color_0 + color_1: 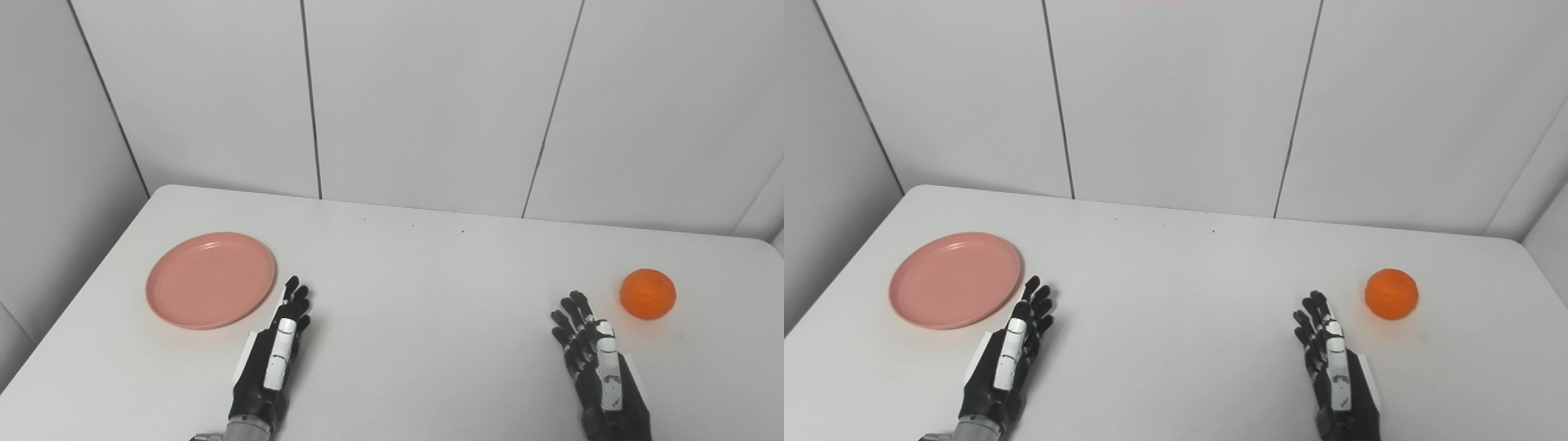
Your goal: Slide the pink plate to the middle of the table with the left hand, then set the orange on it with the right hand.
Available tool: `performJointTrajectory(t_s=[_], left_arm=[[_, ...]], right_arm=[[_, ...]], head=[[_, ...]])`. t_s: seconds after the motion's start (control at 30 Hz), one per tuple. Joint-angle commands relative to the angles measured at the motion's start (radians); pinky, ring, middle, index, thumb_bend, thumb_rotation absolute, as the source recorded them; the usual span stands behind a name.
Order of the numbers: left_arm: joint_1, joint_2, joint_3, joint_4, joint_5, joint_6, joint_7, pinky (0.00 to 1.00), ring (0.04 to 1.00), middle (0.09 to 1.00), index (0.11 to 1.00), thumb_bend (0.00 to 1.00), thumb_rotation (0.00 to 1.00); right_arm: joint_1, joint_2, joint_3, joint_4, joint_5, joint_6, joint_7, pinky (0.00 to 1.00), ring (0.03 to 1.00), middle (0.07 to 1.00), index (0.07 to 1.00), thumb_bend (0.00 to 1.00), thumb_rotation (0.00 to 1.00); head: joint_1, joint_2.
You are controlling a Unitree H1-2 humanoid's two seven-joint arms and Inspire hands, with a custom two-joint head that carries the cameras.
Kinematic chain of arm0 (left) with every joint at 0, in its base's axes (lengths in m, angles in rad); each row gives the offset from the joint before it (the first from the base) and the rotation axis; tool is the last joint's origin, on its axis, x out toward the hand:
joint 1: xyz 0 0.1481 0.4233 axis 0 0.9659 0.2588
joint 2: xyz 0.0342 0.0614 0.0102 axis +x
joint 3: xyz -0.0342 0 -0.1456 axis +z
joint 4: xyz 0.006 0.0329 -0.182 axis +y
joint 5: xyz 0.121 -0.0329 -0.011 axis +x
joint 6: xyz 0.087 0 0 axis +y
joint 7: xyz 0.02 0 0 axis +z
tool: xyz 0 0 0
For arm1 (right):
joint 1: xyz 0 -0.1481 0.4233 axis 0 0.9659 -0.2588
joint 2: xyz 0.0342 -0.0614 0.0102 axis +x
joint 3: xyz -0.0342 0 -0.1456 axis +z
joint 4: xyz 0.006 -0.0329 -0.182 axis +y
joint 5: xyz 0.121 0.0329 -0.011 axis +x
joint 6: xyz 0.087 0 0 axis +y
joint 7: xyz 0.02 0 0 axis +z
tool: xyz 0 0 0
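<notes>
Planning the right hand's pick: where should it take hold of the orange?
Around the orange's widest middle, coming from its near left, where the open right hand lies. It's round, standing free on the table, so fingers can likely wrap it.

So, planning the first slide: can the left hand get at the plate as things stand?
Probably yes. The left hand lies open on the table just beside the plate, at its near right edge, with nothing between them.

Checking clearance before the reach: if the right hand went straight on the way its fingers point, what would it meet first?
Probably nothing: the right hand points toward the far edge of the table, passing left of the orange. Depth is uncertain.
</notes>
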Motion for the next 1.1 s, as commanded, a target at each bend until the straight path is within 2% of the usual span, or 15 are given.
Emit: performJointTrajectory(t_s=[0.0,0.1,0.27,0.5,0.67,0.87,1.07], left_arm=[[-0.022,-0.024,-0.020,0.011,0.025,-0.035,0.012,1.00,1.000,0.985,1.000,0.72,1.00],[-0.024,-0.047,-0.039,0.024,0.058,-0.038,0.033,1.00,1.000,0.973,1.000,0.74,1.00],[-0.032,-0.067,-0.065,0.045,0.102,-0.045,0.051,1.00,1.000,0.978,1.000,0.73,1.00],[-0.037,-0.064,-0.073,0.069,0.124,-0.065,0.055,1.00,1.000,0.982,1.000,0.70,1.00],[-0.031,-0.058,-0.069,0.070,0.122,-0.066,0.052,1.00,1.000,0.978,1.000,0.72,1.00],[-0.030,-0.050,-0.062,0.073,0.107,-0.074,0.047,1.00,1.000,0.976,1.000,0.71,1.00],[-0.032,-0.048,-0.037,0.085,0.013,-0.065,0.020,1.00,0.986,0.969,1.000,0.74,1.00]], right_arm=[[0.012,-0.024,-0.019,0.029,0.024,0.012,0.015,0.99,0.954,0.972,0.973,0.70,1.00],[0.008,-0.047,-0.035,0.058,0.053,-0.006,0.043,1.00,0.968,0.982,0.980,0.69,1.00],[-0.005,-0.075,-0.058,0.119,0.090,-0.031,0.090,1.00,0.987,0.999,0.999,0.68,1.00],[-0.010,-0.077,-0.066,0.142,0.087,-0.041,0.102,1.00,0.980,0.994,0.995,0.67,1.00],[-0.008,-0.069,-0.064,0.136,0.082,-0.033,0.094,1.00,0.974,0.988,0.992,0.67,1.00],[-0.006,-0.060,-0.058,0.133,0.069,-0.040,0.090,1.00,0.963,0.979,0.989,0.66,1.00],[-0.001,-0.047,-0.048,0.140,0.044,-0.049,0.085,1.00,0.958,0.974,0.982,0.66,1.00]], head=[[0.023,-0.004],[0.095,-0.020],[0.134,-0.043],[0.126,-0.057],[0.115,-0.060],[0.098,-0.066],[0.073,-0.091]])
